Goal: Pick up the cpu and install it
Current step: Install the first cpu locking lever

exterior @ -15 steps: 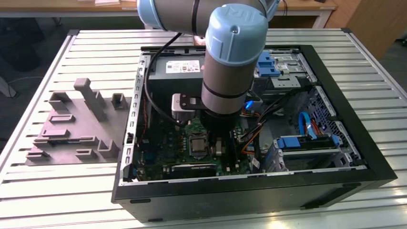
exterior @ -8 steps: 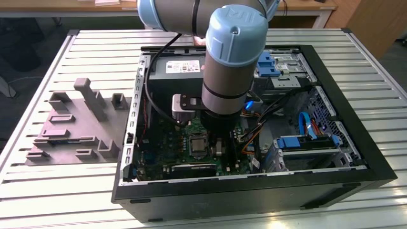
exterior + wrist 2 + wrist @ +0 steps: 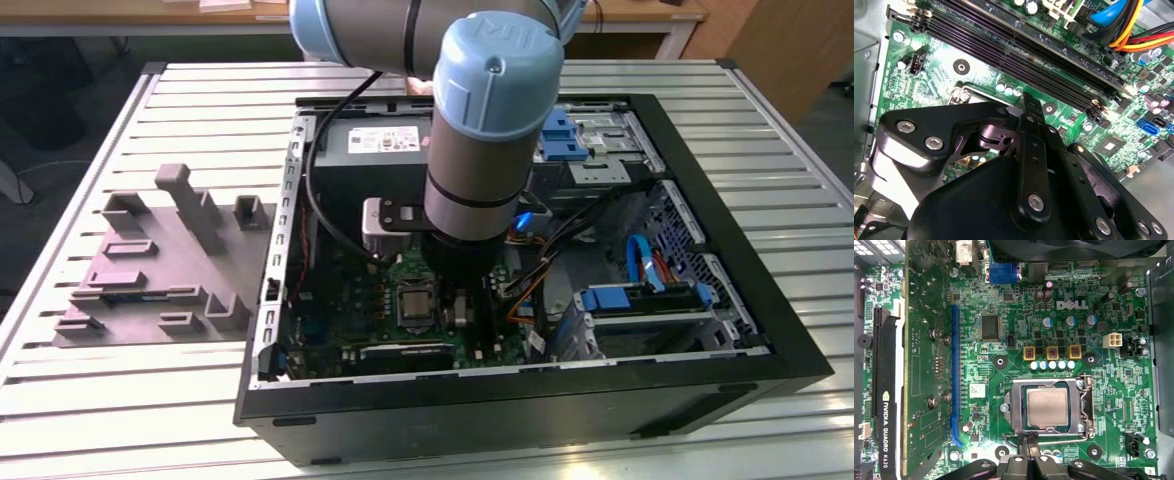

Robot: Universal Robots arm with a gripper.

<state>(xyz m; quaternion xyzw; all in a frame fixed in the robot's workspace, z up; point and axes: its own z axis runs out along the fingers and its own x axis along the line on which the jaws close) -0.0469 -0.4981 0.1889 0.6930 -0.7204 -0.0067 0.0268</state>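
- Gripper (image 3: 1026, 442): black linkage body nearest the lens in both wrist views; fingertips meet at the socket frame's edge, closed on nothing visible.
- Cpu (image 3: 1047, 406): silvery square chip lying flat inside the motherboard socket (image 3: 1081, 407) (metal frame around it), just beside the fingertips.
- Motherboard (image 3: 1019, 310): green, inside the open computer case (image 3: 747, 290).
- Grey fixture plate (image 3: 147, 275): on the slatted table (image 3: 80, 390), at the exterior view's left of the case.

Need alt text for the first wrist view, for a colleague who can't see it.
The cpu lies flat inside its metal socket frame on the green motherboard, with the gripper at the frame's edge.
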